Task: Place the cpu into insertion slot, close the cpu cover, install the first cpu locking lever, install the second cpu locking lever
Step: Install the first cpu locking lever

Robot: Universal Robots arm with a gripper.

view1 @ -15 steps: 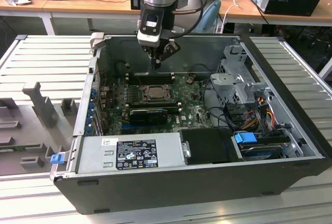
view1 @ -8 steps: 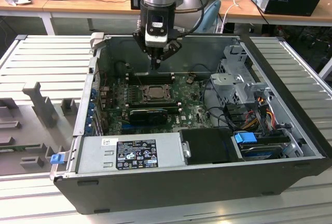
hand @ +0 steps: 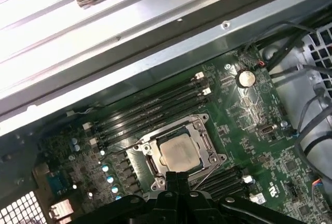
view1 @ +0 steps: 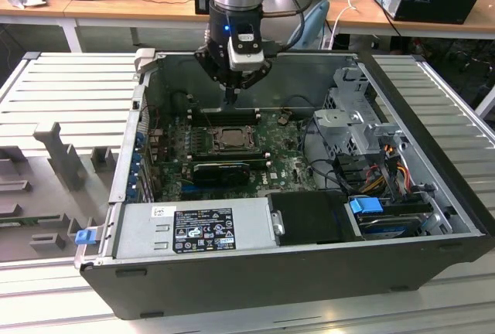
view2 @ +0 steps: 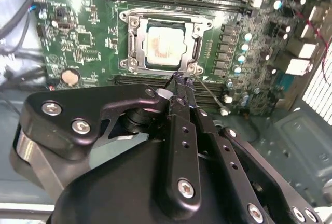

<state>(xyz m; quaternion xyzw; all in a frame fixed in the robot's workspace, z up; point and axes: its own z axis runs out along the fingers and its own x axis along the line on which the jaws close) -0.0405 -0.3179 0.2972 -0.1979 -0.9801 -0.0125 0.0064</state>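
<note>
One arm reaches down into an open computer case (view1: 294, 287), and its gripper (view1: 230, 100) hangs over the green motherboard (view1: 286, 160). In the exterior view the gripper sits at twelve o'clock from the cpu (view1: 230, 139), above the long black memory slots (view1: 220, 116). The fingers are pressed together to a narrow point, and nothing shows between them.

The cpu lies flat in the insertion slot (view2: 143, 45), its tan metal top facing up. The cpu cover (view2: 166, 14) is down over it, so the chip shows through the cover's square window (the frame looks silvery under this light).

In the second wrist view the closed fingertips (view2: 179, 79) hover just beside one corner of the cover. A thin wire lever (view2: 210, 95) slants away from that same corner, close to the tips. I cannot tell whether they touch it. The first wrist view shows the lever (hand: 205, 175) running out from the socket edge next to the gripper (hand: 176, 175).

From the cpu in the exterior view, a grey power supply (view1: 193, 226) lies at six o'clock and a metal drive cage (view1: 348, 117) at three o'clock. A round coin battery (hand: 246, 78) sits on the board, well apart from the socket.
</note>
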